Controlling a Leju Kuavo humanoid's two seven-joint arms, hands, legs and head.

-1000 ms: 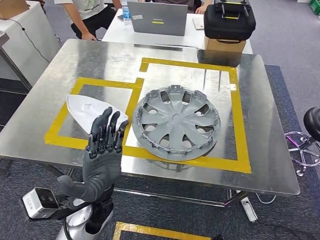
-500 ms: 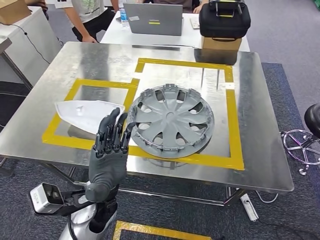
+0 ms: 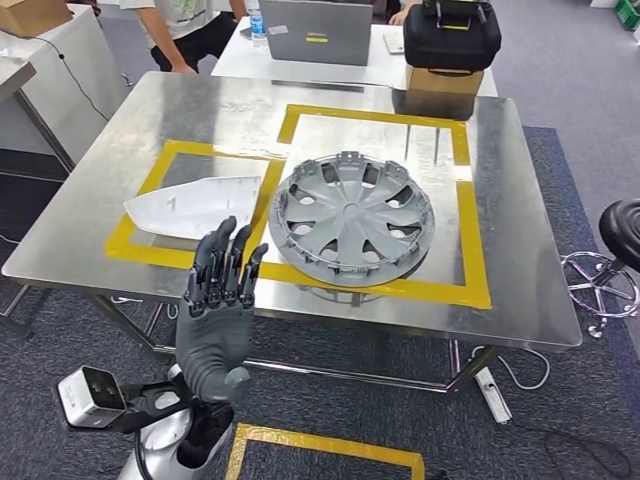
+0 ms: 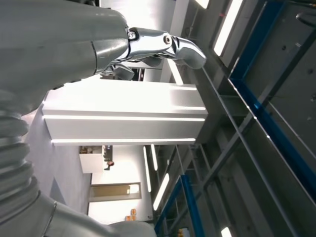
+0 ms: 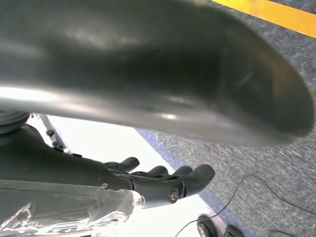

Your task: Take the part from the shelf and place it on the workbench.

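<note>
The white curved part (image 3: 192, 205) lies flat on the steel workbench (image 3: 513, 280), inside the left yellow-taped square. My left hand (image 3: 217, 310) is raised in front of the bench's near edge, palm toward me, fingers spread upward and holding nothing. It is just short of the part and not touching it. In the left wrist view the left hand (image 4: 56, 39) points its fingers (image 4: 168, 44) toward the ceiling. In the right wrist view my right hand (image 5: 149, 180) hangs over the carpet with loose, empty fingers.
A grey wheel cover (image 3: 352, 218) fills the right taped square. Behind the bench stand a laptop (image 3: 317, 30) and a black case (image 3: 451, 35) on a box, with a person (image 3: 181, 25) at the far left. A stool (image 3: 619, 240) is on the right, a power strip (image 3: 492, 395) below.
My left hand has drawn back from the white part toward the near edge, and the part stays on the bench. The camera has shifted a little.
</note>
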